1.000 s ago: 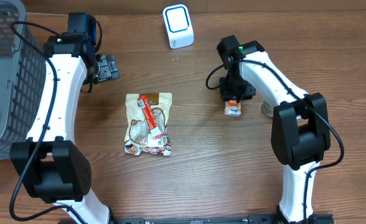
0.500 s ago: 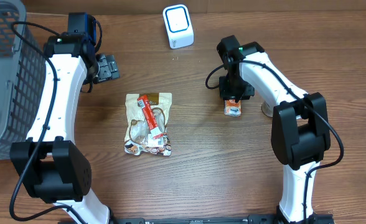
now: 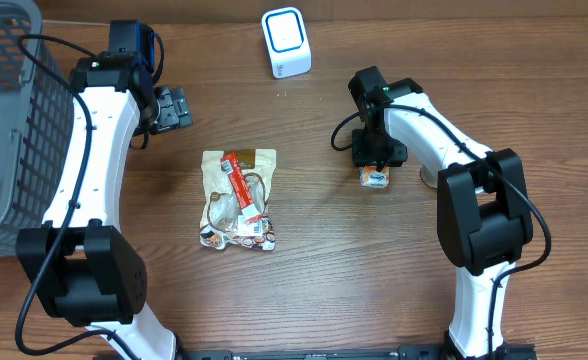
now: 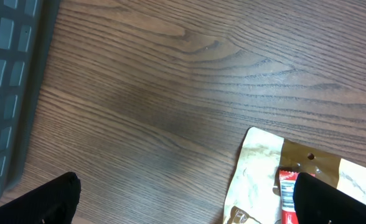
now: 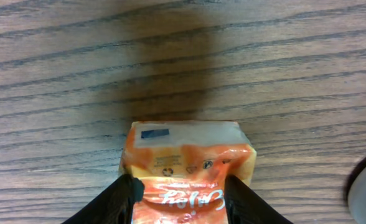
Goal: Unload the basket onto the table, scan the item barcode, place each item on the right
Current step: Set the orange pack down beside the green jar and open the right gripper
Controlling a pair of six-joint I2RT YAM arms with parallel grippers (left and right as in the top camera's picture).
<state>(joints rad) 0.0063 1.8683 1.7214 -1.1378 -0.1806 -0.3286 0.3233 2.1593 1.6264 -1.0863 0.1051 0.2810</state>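
Your orange packet (image 3: 375,177) is sitting on the table right of centre in the overhead view, tucked under the right gripper (image 3: 374,163). In the wrist view its fingers (image 5: 119,194) bracket the packet's two sides, but you can't tell if they're actually squeezing it. The left gripper (image 3: 171,108), upper left, is spread wide over bare wood. The white scanner (image 3: 286,42) sits top centre, well apart from the packet.

Robotics lab w/ mock shop checkout (prob.): left arm (image 3: 99,140), right arm (image 3: 444,130), wood table (image 3: 324,290), barcode scanner (image 3: 286,42), grey basket (image 3: 9,110).
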